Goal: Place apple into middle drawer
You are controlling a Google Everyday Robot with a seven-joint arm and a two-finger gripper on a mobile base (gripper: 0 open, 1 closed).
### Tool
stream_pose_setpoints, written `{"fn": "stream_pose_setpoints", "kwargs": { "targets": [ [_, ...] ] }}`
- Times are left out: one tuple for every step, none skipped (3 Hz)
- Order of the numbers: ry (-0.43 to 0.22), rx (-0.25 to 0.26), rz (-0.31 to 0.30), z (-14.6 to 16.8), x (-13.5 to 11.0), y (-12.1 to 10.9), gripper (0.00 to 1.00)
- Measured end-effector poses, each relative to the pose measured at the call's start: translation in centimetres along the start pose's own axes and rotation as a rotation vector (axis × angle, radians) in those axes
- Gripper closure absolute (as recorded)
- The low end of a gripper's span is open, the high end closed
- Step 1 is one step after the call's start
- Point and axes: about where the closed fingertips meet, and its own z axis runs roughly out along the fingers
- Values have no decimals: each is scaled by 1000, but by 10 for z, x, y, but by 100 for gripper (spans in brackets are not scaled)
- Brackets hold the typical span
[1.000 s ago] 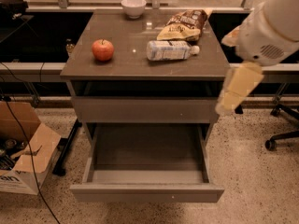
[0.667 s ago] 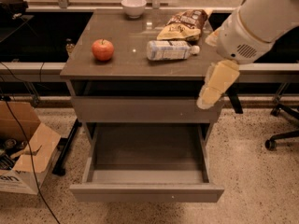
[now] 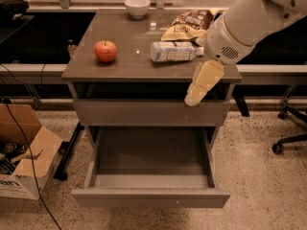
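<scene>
The apple [image 3: 105,51] is red-orange and stands on the left part of the cabinet top [image 3: 129,63]. The middle drawer [image 3: 151,183] is pulled out below, its grey tray floor and side walls showing, with nothing in it. My gripper [image 3: 194,97] is cream-coloured, points down and hangs at the right front edge of the cabinet top, in front of the flat grey panel [image 3: 144,113]. It is well to the right of the apple, apart from it, and holds nothing that I can see.
A plastic bottle [image 3: 173,51] lies on the top beside a chip bag [image 3: 188,24]. A white bowl [image 3: 137,6] stands at the back. A cardboard box [image 3: 24,159] and cables sit on the floor at left, an office chair base [image 3: 288,140] at right.
My arm has swung left and a little toward the cabinet, bringing the gripper from beside the right edge to the top's front right corner. The apple and the drawer have not moved.
</scene>
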Motion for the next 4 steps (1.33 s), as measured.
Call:
{"fn": "stream_pose_setpoints", "kwargs": {
  "targets": [
    [-23,26,25,8,-6,-7,0],
    [-95,51,46,32,-27,-29,0],
    [-155,43,34,63,-50,-52,0],
    [-206,20,25,96,-71,-75,0]
  ]
}}
